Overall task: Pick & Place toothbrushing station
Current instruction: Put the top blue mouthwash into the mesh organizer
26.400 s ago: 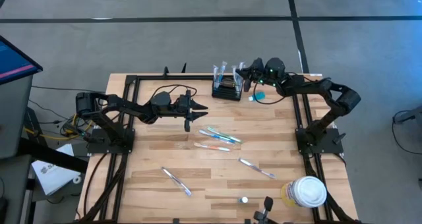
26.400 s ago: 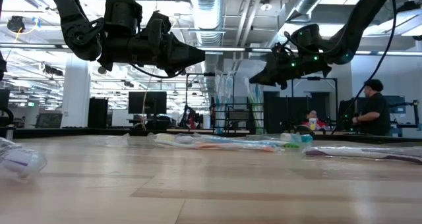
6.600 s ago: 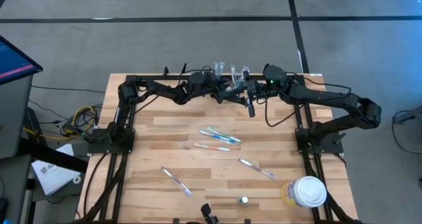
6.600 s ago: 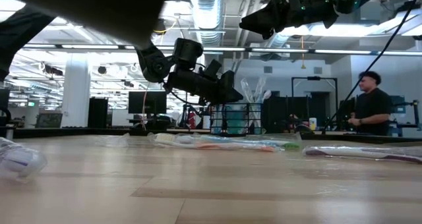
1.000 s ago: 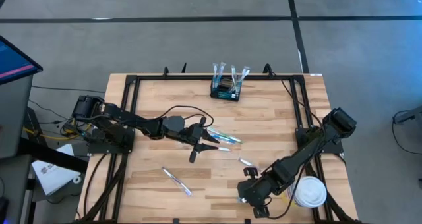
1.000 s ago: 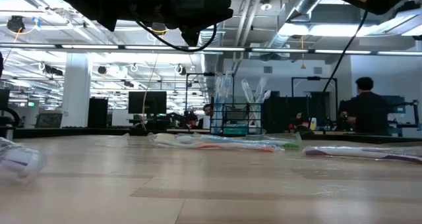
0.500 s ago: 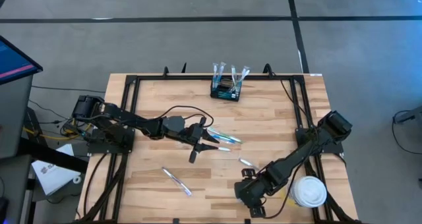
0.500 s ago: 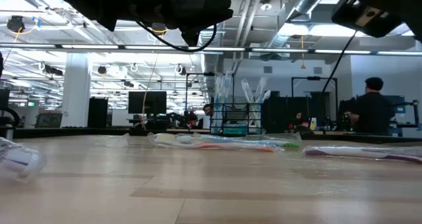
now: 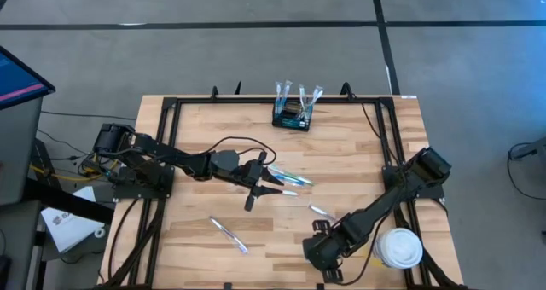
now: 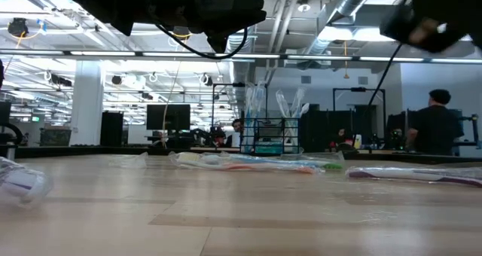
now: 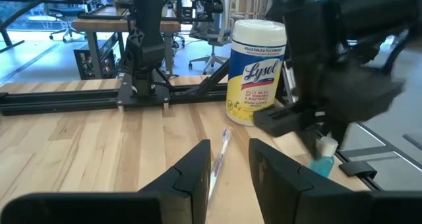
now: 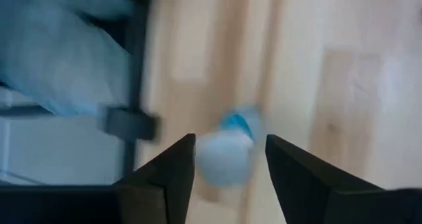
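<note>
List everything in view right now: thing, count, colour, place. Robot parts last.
wire-mesh holder box: 1, black, far edge of the table, middle, with wrapped brushes standing in it
wrapped toothbrushes: loose on the table, exact count unclear; a light blue and orange cluster at the middle, others nearer the near edge
Lysol tub: 1, yellow with white lid, near right corner
small blue tube: 1, blue with white cap, on the table between the right gripper's fingers
people: at least 2, one in dark clothes, room behind the table
left gripper: dark, at the middle cluster
right gripper: dark, fingers apart, over the tube, near edge
</note>
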Robot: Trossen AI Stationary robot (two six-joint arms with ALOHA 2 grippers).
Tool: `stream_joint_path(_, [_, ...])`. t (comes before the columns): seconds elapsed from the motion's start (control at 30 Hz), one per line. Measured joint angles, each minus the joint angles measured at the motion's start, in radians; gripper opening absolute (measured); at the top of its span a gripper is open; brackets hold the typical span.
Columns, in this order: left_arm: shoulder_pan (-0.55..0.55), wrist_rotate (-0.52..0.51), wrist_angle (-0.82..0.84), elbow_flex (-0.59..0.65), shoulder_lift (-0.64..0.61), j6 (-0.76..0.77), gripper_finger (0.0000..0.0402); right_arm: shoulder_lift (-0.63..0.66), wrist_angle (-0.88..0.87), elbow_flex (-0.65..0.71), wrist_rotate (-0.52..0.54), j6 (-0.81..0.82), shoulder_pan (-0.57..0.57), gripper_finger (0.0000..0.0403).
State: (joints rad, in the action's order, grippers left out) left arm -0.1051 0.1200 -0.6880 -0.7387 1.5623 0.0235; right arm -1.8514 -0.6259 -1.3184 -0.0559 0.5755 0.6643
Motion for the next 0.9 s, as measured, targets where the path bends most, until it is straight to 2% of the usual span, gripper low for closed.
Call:
stream_joint_path(0.3, [0.000, 0.000, -0.001, 0.000, 0.000, 0.000, 0.0099, -0.020, -0.004, 0.002, 0.004, -0.010, -0.006, 0.0145])
stream_joint_path(0.67, [0.000, 0.000, 0.000, 0.000, 0.000, 0.000, 0.0099, -0.020, 0.043, 0.002, 0.031, -0.100, -0.004, 0.0082])
stream_joint_path(0.9, [0.000, 0.000, 0.000, 0.000, 0.000, 0.000, 0.0099, -0.020, 0.040, 0.002, 0.058, -0.133, 0.002, 0.0081])
